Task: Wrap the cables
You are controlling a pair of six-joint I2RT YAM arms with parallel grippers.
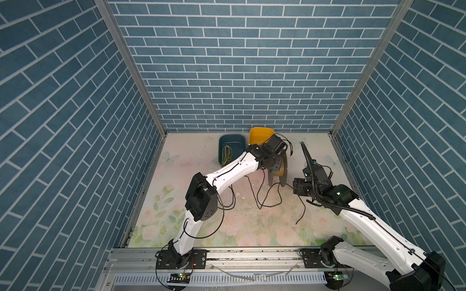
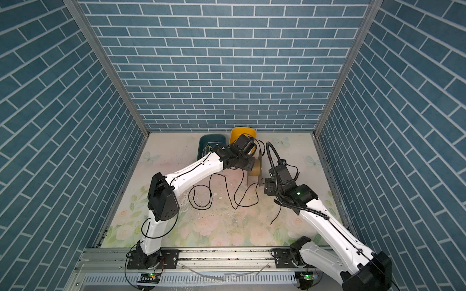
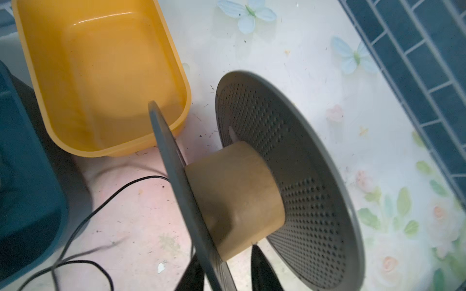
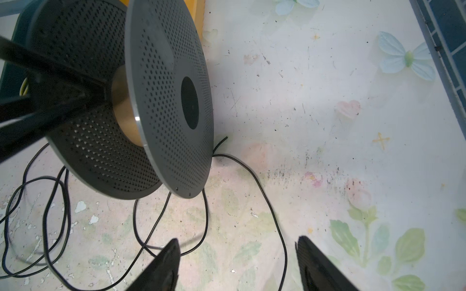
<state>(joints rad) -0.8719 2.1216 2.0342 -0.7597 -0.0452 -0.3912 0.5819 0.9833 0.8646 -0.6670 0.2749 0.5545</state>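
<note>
My left end effector (image 3: 224,254) is at the spool (image 3: 234,199), its fingers (image 3: 262,269) straddling one flange (image 3: 174,171). They are closing but do not clamp it yet. The cable (image 4: 262,190) lies in loose loops on the surface (image 4: 327,113) on the near side of the spool, with one end just beside the other flange. My right end effector (image 4: 237,243) hangs near the spool, over those loops, with its fingers apart and a strand running beneath the gap.
</note>
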